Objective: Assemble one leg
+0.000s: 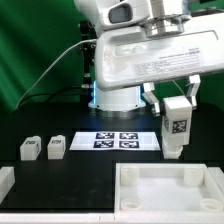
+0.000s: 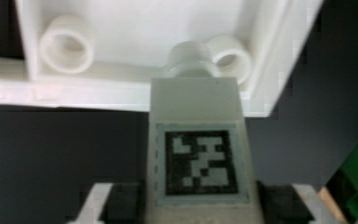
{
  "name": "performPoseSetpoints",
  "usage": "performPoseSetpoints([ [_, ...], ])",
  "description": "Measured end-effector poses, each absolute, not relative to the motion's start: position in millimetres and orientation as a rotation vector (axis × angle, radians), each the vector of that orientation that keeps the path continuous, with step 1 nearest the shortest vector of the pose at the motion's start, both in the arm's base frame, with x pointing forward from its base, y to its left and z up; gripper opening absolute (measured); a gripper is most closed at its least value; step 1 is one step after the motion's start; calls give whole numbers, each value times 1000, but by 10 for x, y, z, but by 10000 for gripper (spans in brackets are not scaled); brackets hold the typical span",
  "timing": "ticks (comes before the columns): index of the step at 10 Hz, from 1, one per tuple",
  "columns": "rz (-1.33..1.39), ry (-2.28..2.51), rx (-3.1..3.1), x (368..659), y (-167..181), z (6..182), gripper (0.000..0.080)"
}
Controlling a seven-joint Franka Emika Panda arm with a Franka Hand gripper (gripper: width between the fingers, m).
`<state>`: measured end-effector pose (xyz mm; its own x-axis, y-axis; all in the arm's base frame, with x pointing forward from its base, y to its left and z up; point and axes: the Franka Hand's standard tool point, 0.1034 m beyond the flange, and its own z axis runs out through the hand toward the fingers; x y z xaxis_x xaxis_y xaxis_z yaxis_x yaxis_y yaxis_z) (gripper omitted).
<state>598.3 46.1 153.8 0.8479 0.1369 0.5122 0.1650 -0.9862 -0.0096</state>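
Note:
My gripper is shut on a white leg with a black-and-white tag and holds it upright above the table, just beyond the far right part of the large white tray-like piece. In the wrist view the leg runs out from between my fingers toward a round corner socket of the tray-like piece; a second socket lies beside it. Two more legs lie at the exterior view's left.
The marker board lies flat on the black table in front of the robot base. A white part shows at the exterior view's left edge.

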Motion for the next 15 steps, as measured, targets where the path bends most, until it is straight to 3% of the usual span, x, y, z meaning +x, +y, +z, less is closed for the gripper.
performPoseSetpoints([
  [2,-890,-209,-2950,5871,708,1368,291],
  [3,-875,-221,-2949,5902,791,1201,291],
  [6,-902,-194,-2919,6154,880,1132,291],
  [8,-920,-181,-2913,6265,839,1179,291],
  [15,-877,-191,-2908,6178,1048,955,291],
])
